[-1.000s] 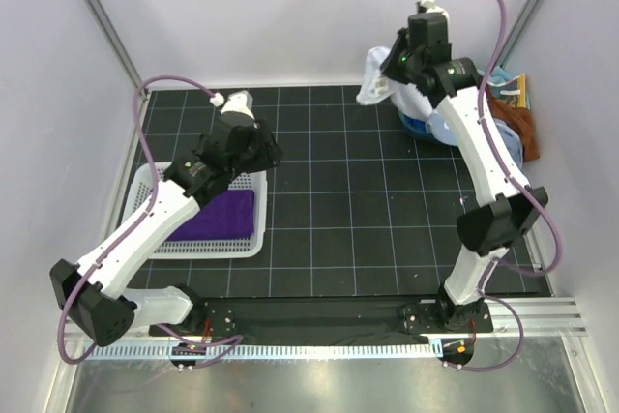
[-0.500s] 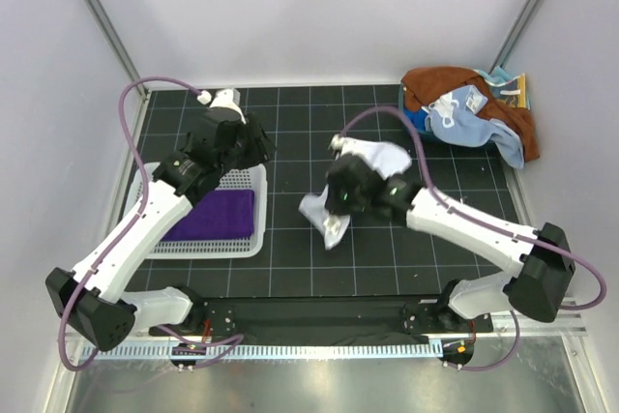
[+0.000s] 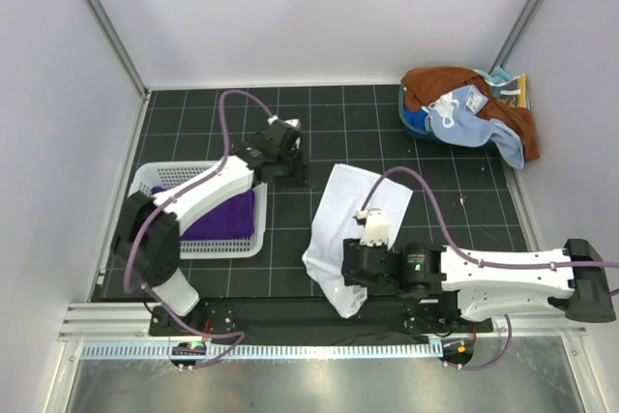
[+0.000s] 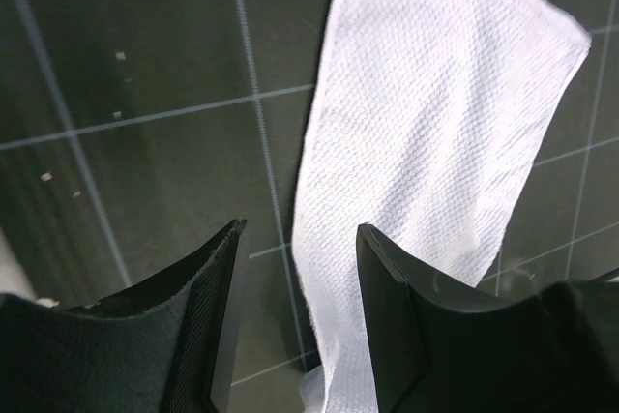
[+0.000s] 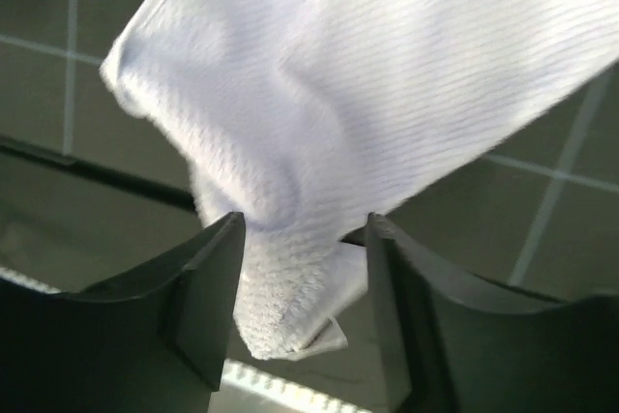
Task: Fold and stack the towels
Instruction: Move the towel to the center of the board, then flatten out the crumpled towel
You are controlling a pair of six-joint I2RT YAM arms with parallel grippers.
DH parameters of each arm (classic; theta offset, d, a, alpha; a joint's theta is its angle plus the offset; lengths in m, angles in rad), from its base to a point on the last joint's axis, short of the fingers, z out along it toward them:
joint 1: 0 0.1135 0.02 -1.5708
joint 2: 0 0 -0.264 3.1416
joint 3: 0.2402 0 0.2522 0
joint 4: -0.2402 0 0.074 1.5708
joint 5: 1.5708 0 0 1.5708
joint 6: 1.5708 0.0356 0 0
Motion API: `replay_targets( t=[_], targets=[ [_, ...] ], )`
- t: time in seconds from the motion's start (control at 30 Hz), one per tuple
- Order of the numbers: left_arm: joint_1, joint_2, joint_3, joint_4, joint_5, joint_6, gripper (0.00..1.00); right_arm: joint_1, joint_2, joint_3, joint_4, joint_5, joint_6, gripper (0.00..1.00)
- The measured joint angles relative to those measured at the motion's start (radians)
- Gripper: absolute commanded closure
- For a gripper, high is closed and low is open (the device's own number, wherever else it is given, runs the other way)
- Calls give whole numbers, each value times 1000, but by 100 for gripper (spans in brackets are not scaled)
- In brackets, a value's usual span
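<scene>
- Left gripper [image 4: 300,229] hovers over the black mat [image 3: 445,191], fingers roughly half apart, nothing between them, the white towel [image 4: 435,142] just beside.
- Right gripper [image 5: 305,221]: jaws parted, a bunched corner of the white towel lies below its fingers.
- That towel sprawls mid-frame in the top view.
- Purple towel [image 3: 227,212] lies in the basket [image 3: 155,176], left.
- Rust-brown towel [image 3: 435,82] and light blue towel [image 3: 474,123] are heaped upper right.
</scene>
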Motion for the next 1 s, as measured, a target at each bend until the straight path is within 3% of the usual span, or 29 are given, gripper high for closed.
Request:
replay_targets(
  t=[0.03,0.07,0.17,0.4,0.5,0.73,1.0],
  targets=[
    [-10,42,25,5,10,12,48,0,-25,-13,-26,29,23,28],
    [-17,87,53,6,19,24,48,-3,-42,-17,-55,66,40,24],
    [-27,205,141,22,35,66,47,-71,-68,-9,-101,154,48,20],
    [-26,418,348,46,22,140,47,-665,6,31,22,90,-167,24],
    [-32,503,434,60,13,166,47,-836,106,56,75,37,-243,26],
    [-63,654,516,61,-72,196,48,-993,341,109,193,-52,-339,30],
    [-101,709,589,66,-180,212,48,-1106,499,132,293,-88,-392,32]
  ],
)
